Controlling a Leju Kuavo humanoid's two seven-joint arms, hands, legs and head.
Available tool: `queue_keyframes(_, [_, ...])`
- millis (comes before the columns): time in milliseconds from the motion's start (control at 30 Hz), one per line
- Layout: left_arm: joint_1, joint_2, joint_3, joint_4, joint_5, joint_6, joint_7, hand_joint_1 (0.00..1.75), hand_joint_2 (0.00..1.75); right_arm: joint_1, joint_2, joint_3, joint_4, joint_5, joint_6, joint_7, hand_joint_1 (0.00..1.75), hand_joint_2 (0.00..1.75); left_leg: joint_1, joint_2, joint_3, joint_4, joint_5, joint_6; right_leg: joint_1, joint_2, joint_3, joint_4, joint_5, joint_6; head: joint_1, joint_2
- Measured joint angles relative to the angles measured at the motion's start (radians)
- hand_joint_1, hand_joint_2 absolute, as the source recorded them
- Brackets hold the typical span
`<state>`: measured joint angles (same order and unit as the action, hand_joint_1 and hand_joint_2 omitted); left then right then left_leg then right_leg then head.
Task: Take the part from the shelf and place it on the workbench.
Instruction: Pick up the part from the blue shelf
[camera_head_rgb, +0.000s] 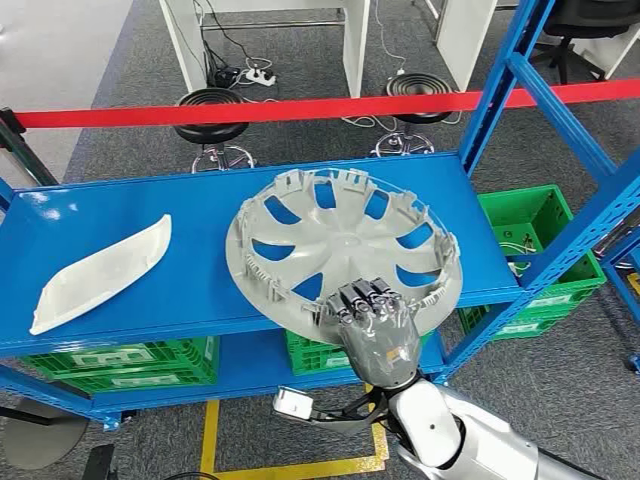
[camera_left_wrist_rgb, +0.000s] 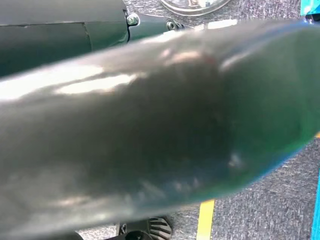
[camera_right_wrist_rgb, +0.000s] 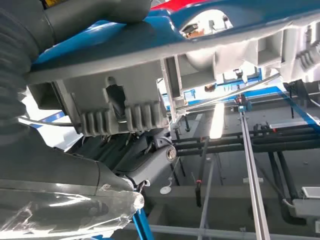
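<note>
A grey wheel cover (camera_head_rgb: 343, 250) lies inner side up on the blue shelf board (camera_head_rgb: 189, 270), its near rim hanging over the front edge. My right hand (camera_head_rgb: 373, 325) grips that near rim, dark fingers curled over the top and the palm below it. In the right wrist view the ribbed rim of the wheel cover (camera_right_wrist_rgb: 124, 105) sits clamped in my right hand (camera_right_wrist_rgb: 56, 175). A white curved trim piece (camera_head_rgb: 102, 270) lies at the left of the same board, apart from the hand.
Blue shelf uprights (camera_head_rgb: 506, 75) rise at the right. Green crates (camera_head_rgb: 528, 225) sit under and beside the shelf. A red barrier tape (camera_head_rgb: 302, 108) runs behind, with black stools (camera_head_rgb: 211, 115) beyond. Yellow floor tape (camera_head_rgb: 211, 430) lies below the shelf front.
</note>
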<state>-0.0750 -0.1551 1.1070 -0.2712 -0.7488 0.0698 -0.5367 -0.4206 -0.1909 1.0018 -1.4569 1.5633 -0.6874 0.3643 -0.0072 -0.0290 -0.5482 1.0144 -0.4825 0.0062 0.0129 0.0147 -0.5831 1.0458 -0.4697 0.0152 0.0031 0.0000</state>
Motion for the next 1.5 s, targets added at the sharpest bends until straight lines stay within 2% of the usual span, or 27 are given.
queue_keyframes(167, [0.0, 0.0, 0.0, 0.0, 0.001, 0.0, -0.001, 0.0, 0.0, 0.0, 0.0, -0.001, -0.001, 0.0, 0.0, -0.01, 1.75, 1.75, 0.0, 0.0, 0.0, 0.0, 0.0, 0.0, 0.0, 0.0, 0.0, 0.0, 0.0, 0.0, 0.0, 0.0])
queue_keyframes(300, [0.001, 0.0, 0.0, 0.0, -0.002, 0.001, -0.016, 0.0, 1.75, 0.001, -0.009, -0.008, -0.022, 0.0, 0.0, -0.047, 1.75, 1.75, 0.0, 0.0, 0.0, 0.0, 0.0, 0.0, 0.0, 0.0, 0.0, 0.0, 0.0, 0.0, 0.0, 0.0])
queue_keyframes(400, [0.003, 0.001, 0.0, 0.0, -0.003, -0.004, -0.03, 0.0, 1.75, 0.018, -0.016, -0.04, -0.061, 0.0, 0.0, -0.125, 1.75, 1.75, 0.0, 0.0, 0.0, 0.0, 0.0, 0.0, 0.0, 0.0, 0.0, 0.0, 0.0, 0.0, 0.0, 0.0])
queue_keyframes(600, [0.006, 0.002, 0.0, 0.0, -0.016, -0.002, -0.041, 0.0, 1.75, 0.107, -0.013, -0.166, -0.154, 0.0, 0.0, -0.343, 1.75, 1.75, 0.0, 0.0, 0.0, 0.0, 0.0, 0.0, 0.0, -0.001, 0.0, 0.0, 0.0, 0.0, 0.0, 0.0])
queue_keyframes(767, [0.006, 0.004, 0.001, 0.0, -0.014, 0.007, -0.047, 0.0, 1.75, 0.211, 0.044, -0.28, -0.204, 0.0, 0.0, -0.487, 1.75, 1.75, 0.0, 0.0, 0.0, 0.0, 0.0, 0.0, 0.0, -0.001, 0.0, 0.0, 0.0, 0.0, 0.0, 0.0])
queue_keyframes(833, [0.007, 0.004, 0.002, 0.0, -0.016, 0.013, -0.047, 0.0, 1.75, 0.247, 0.076, -0.307, -0.215, 0.0, 0.0, -0.497, 1.75, 1.75, 0.0, 0.0, 0.0, 0.0, 0.0, 0.0, 0.0, -0.001, 0.0, 0.0, 0.0, 0.0, 0.0, 0.0])
queue_keyframes(900, [0.007, 0.004, 0.005, 0.0, -0.018, 0.017, -0.047, 0.0, 1.75, 0.274, 0.104, -0.314, -0.222, -0.015, 0.0, -0.473, 1.75, 1.75, -0.002, 0.0, -0.001, 0.002, -0.001, 0.003, -0.002, 0.0, 0.0, -0.002, 0.001, 0.002, 0.0, 0.0])
queue_keyframes(1000, [0.007, 0.006, 0.007, 0.0, -0.019, 0.026, -0.047, 0.0, 1.75, 0.303, 0.131, -0.314, -0.227, -0.05, 0.0, -0.449, 1.75, 1.75, -0.005, 0.0, -0.001, 0.002, -0.001, 0.01, -0.005, 0.0, 0.001, -0.007, 0.004, 0.008, -0.001, 0.0])
queue_keyframes(1067, [0.006, 0.006, 0.007, 0.0, -0.019, 0.03, -0.047, 0.0, 1.75, 0.316, 0.143, -0.316, -0.23, -0.056, 0.0, -0.447, 1.75, 1.75, -0.002, 0.0, 0.003, -0.011, 0.005, 0.016, -0.004, -0.001, -0.001, -0.008, 0.003, 0.014, 0.0, 0.0])
queue_keyframes(1133, [0.006, 0.005, 0.007, 0.0, -0.02, 0.031, -0.047, 0.0, 1.75, 0.323, 0.149, -0.317, -0.234, -0.057, 0.0, -0.447, 1.75, 1.75, 0.005, 0.002, 0.012, -0.027, 0.012, 0.023, -0.004, -0.003, -0.025, 0.039, -0.025, 0.021, 0.002, 0.0])
queue_keyframes(1233, [0.007, 0.004, 0.008, 0.0, -0.02, 0.031, -0.047, 0.0, 1.75, 0.329, 0.152, -0.317, -0.236, -0.06, 0.0, -0.449, 1.75, 1.75, 0.008, 0.004, 0.018, -0.03, 0.015, 0.025, -0.012, -0.006, -0.118, 0.218, -0.098, 0.032, 0.005, 0.0])
queue_keyframes(1267, [0.007, 0.005, 0.008, 0.0, -0.02, 0.032, -0.047, 0.0, 1.75, 0.333, 0.152, -0.318, -0.236, -0.064, 0.0, -0.452, 1.75, 1.75, 0.009, 0.004, 0.02, -0.029, 0.014, 0.024, -0.015, -0.006, -0.141, 0.254, -0.1, 0.035, 0.005, 0.0])
queue_keyframes(1300, [0.007, 0.005, 0.008, 0.0, -0.021, 0.033, -0.047, 0.0, 1.75, 0.337, 0.152, -0.319, -0.237, -0.069, 0.0, -0.456, 1.75, 1.75, 0.01, 0.003, 0.022, -0.029, 0.012, 0.022, -0.018, -0.007, -0.146, 0.254, -0.082, 0.037, 0.005, 0.0])
queue_keyframes(1333, [0.007, 0.004, 0.008, 0.0, -0.023, 0.034, -0.047, 0.0, 1.75, 0.342, 0.152, -0.321, -0.239, -0.077, 0.0, -0.464, 1.75, 1.75, 0.012, 0.001, 0.025, -0.027, 0.009, 0.019, -0.02, -0.007, -0.134, 0.217, -0.047, 0.04, 0.005, 0.0])
queue_keyframes(1367, [0.008, 0.003, 0.008, 0.0, -0.026, 0.035, -0.047, 0.0, 1.75, 0.348, 0.152, -0.324, -0.244, -0.085, 0.0, -0.474, 1.75, 1.75, 0.014, 0.0, 0.027, -0.025, 0.004, 0.013, -0.023, -0.007, -0.108, 0.153, -0.006, 0.042, 0.005, 0.0])
queue_keyframes(1400, [0.008, 0.003, 0.008, 0.0, -0.028, 0.036, -0.047, 0.0, 1.75, 0.352, 0.153, -0.329, -0.25, -0.093, 0.0, -0.485, 1.75, 1.75, 0.015, -0.001, 0.028, -0.022, -0.001, 0.007, -0.023, -0.007, -0.076, 0.094, 0.022, 0.044, 0.006, 0.0])
queue_keyframes(1433, [0.009, 0.002, 0.008, 0.0, -0.029, 0.039, -0.047, 0.0, 1.75, 0.357, 0.154, -0.334, -0.258, -0.099, 0.0, -0.497, 1.75, 1.75, 0.015, -0.002, 0.028, -0.019, -0.006, 0.001, -0.023, -0.006, -0.052, 0.047, 0.038, 0.042, 0.007, 0.0])
queue_keyframes(1500, [0.009, 0.003, 0.008, 0.0, -0.031, 0.043, -0.047, 0.0, 1.75, 0.364, 0.159, -0.345, -0.271, -0.106, -0.001, -0.514, 1.75, 1.75, 0.013, -0.001, 0.023, -0.013, -0.008, -0.01, -0.02, -0.001, -0.035, 0.017, 0.034, 0.031, 0.006, 0.0])
